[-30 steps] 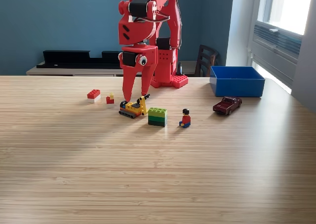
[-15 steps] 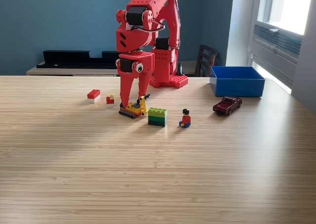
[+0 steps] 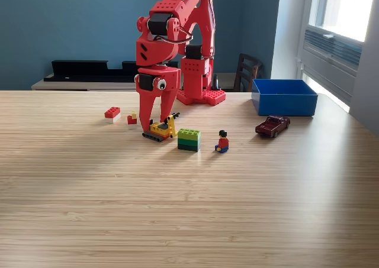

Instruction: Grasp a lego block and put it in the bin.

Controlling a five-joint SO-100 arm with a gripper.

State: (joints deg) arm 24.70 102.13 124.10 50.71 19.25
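My red gripper (image 3: 154, 124) points straight down with its two fingers spread, open, straddling the back end of a small yellow and black digger toy (image 3: 161, 129) on the wooden table. A green stacked block (image 3: 189, 139) sits just to the exterior view's right of the digger. A red and white block (image 3: 112, 114) and a tiny red and yellow piece (image 3: 132, 119) lie to the left. The blue bin (image 3: 284, 96) stands at the far right of the table, well away from the gripper.
A small figure in a red top (image 3: 222, 142) sits beside the green block. A dark red toy car (image 3: 272, 126) rests in front of the bin. The arm's red base (image 3: 201, 93) stands at the back. A long black tray (image 3: 95, 70) lies behind the table.
The gripper has come down and shifted slightly to the exterior view's left, so its fingertips now reach the yellow digger. The objects on the table have not moved.
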